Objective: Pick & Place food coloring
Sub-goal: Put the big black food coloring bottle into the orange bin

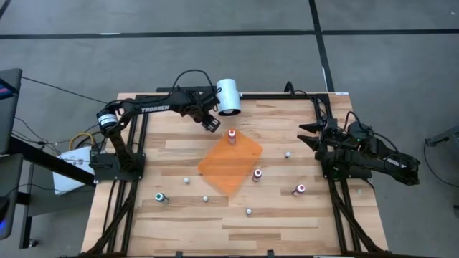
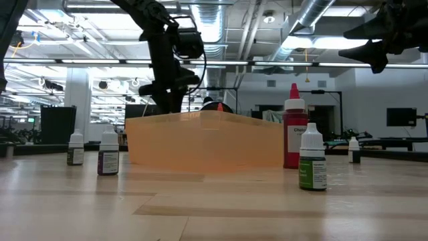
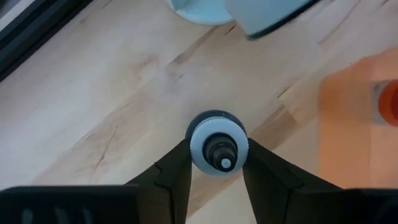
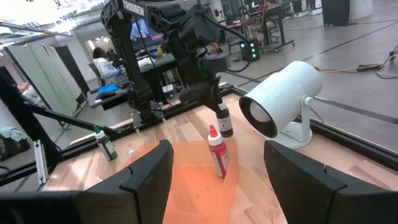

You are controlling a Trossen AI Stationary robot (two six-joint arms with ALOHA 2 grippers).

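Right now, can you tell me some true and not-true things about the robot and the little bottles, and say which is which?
1. The left gripper is holding a little dark-topped bottle. True.
2. The red-topped bottle stands on the orange sheet. True.
3. The right gripper is holding the green-topped bottle. False: the right gripper is open and holds nothing, and the green-topped bottle stands on the table over by the left arm's side.
4. The orange sheet has three bottles on it. False: only the red-topped one is clearly on it; another sits at its edge.
5. A white lamp sits at the table's far edge. True.
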